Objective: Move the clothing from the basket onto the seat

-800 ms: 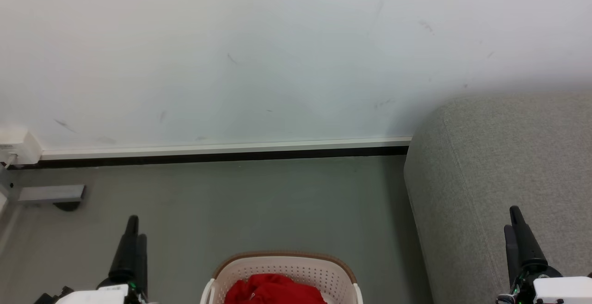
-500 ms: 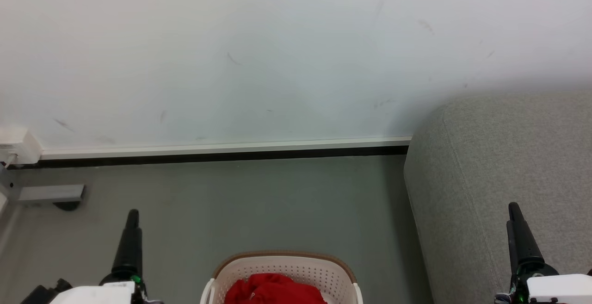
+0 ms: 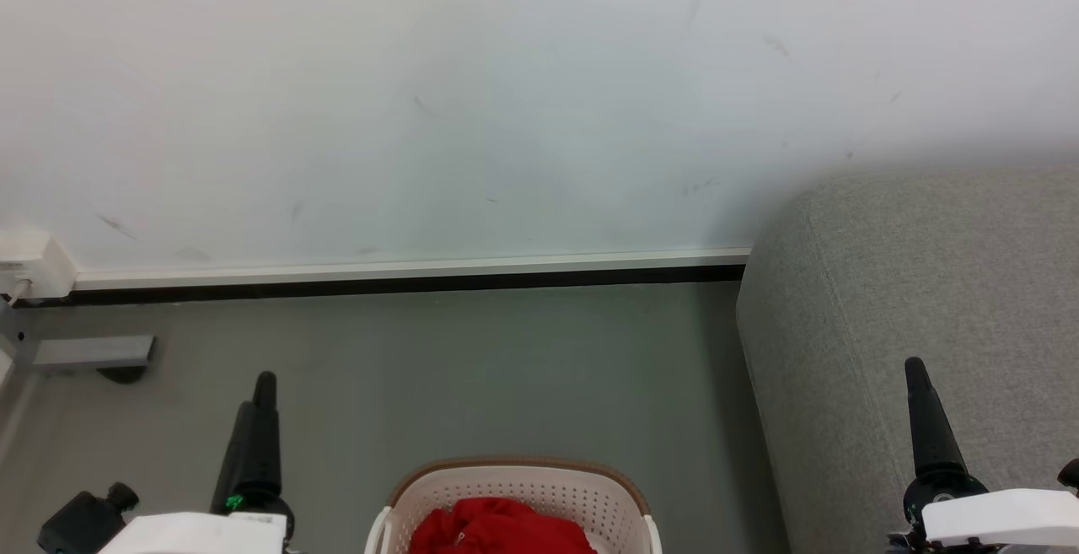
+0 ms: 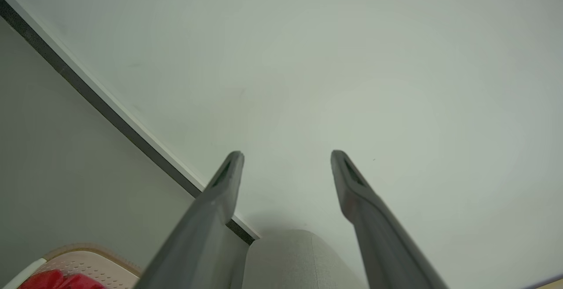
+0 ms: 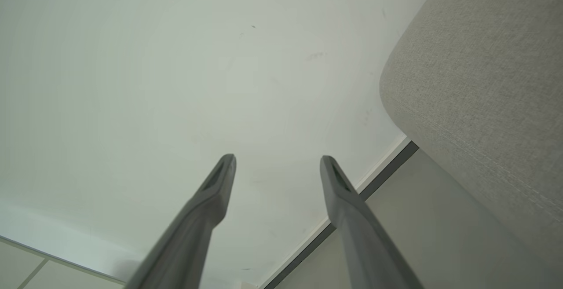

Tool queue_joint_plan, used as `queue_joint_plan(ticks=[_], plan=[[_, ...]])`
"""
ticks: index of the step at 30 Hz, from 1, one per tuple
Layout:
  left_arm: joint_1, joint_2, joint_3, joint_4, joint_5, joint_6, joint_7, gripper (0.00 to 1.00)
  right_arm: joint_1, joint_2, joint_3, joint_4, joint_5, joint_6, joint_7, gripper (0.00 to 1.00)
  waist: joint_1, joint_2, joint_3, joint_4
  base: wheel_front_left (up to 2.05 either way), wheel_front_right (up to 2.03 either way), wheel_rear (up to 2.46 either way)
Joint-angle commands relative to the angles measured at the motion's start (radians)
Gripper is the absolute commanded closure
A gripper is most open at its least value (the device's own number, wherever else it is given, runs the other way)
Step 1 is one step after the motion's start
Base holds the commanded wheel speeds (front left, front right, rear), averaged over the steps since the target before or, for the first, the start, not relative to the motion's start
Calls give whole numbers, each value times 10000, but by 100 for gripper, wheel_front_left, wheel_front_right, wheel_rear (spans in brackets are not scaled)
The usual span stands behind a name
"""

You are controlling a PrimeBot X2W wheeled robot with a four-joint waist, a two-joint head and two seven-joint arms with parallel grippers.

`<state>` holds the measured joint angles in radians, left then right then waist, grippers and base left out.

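Left gripper (image 4: 286,155) first: both long dark fingers are spread wide with blank wall (image 4: 396,82) showing in the gap. Jaws released, nothing in them. Right gripper (image 5: 277,158), same story: fingers parted, bare wall between them, nothing grasped.

Out to the head view now. The left gripper rises at the lower left over the grey floor (image 3: 506,368), off to the left of the basket (image 3: 539,480) and clear of it. The right gripper rises at the lower right, in front of the seat (image 3: 927,284). Whether it touches the upholstery I cannot tell.

The clothing (image 3: 497,527) is a bright red heap lying inside the basket, below the brown rim, and the bottom of the view cuts it off. The basket stands on the floor, well short of the floor's far edge, where a pale skirting board (image 3: 405,266) runs along the foot of the wall. A strip of bare floor lies between the basket and the seat's rounded end.

The seat stands at the floor's far right corner, its end reaching back to where the skirting stops, and a stitched seam runs along its curve in the right wrist view. At the floor's far left corner a small white box (image 3: 29,266) sits on the wall, with a grey bracket (image 3: 93,353) just below it.
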<state>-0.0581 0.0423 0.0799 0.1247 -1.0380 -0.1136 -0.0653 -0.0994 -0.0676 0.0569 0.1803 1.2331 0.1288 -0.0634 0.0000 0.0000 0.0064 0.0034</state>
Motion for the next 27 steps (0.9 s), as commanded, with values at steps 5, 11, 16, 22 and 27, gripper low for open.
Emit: queue_joint_plan(ticks=[5, 11, 16, 22, 27], plan=[[61, 67, -171, -314, 1525, 297, -236, 0, -310, -275, 173, -47, -1167, 23, -252, 0, 0, 0, -3, -6, 0, 0, 0], [119, 72, -356, -289, 3043, 637, -430, 0, -381, -473, 380, 156, -2728, 24, -447, 0, 0, 0, -18, -10, 0, 0, 0], [145, 76, -493, -183, 4190, 893, -582, 0, -394, -455, 414, 371, -4049, 25, -586, 0, 0, 0, -32, -7, 0, 0, 0], [169, 83, -567, -62, 4963, 1150, -712, 0, -408, -403, 541, 584, -5100, 26, -736, 0, 0, 0, -57, 3, 0, 0, 0], [177, 134, -595, 7, 5530, 1286, -848, 0, -471, -399, 756, 600, -5694, 26, -866, 0, 0, 0, -84, 4, 0, 0, 0]])
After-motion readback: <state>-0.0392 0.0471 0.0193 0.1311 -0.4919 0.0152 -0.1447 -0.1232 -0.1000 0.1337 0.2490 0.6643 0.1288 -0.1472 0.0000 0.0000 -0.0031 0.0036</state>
